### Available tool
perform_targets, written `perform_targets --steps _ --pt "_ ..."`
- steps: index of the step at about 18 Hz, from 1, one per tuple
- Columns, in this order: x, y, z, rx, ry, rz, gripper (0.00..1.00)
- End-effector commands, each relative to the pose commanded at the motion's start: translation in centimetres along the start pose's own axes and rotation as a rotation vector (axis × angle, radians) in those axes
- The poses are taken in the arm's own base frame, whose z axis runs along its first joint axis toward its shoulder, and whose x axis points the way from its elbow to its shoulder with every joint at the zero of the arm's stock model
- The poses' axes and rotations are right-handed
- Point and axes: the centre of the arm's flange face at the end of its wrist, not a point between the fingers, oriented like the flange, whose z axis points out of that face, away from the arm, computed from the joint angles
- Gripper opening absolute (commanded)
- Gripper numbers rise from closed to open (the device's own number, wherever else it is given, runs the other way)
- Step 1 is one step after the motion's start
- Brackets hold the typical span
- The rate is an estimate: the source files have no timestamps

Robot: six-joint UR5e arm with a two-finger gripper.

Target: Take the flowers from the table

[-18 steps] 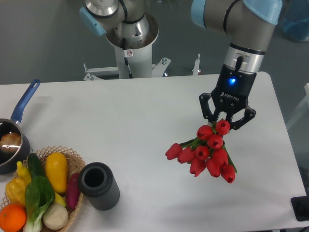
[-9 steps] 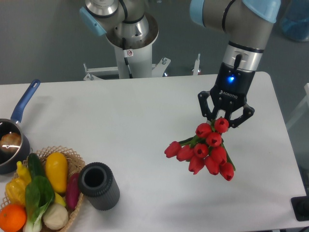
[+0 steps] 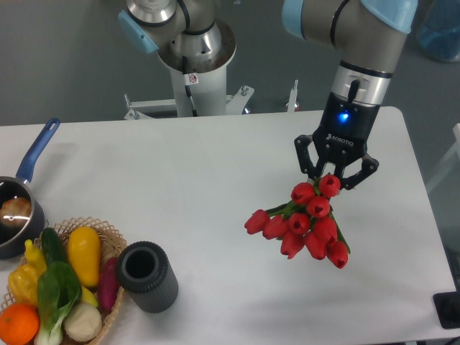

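Note:
The flowers [image 3: 303, 224], a bunch of red tulip buds with green leaves, hang just below my gripper [image 3: 335, 177] at the right of the white table [image 3: 180, 194]. The black fingers are closed around the stem end, which is hidden behind the top buds. The buds fan out downward and to the left, and are held well above the tabletop.
A dark grey ribbed cylinder [image 3: 147, 276] stands at the front left. Beside it a wicker basket [image 3: 108, 237] holds vegetables and fruit, including a bok choy [image 3: 54, 298]. A blue-handled pot [image 3: 18, 208] sits at the left edge. The robot's base [image 3: 190, 65] rises behind the table.
Gripper and flowers shifted very slightly up and to the left from a second ago; almost still over the last half second.

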Motion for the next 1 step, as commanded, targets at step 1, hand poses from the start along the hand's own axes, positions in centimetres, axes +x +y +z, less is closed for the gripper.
perform_targets --steps 1 --pt "0.0 0.0 0.0 0.0 0.0 0.0 0.29"
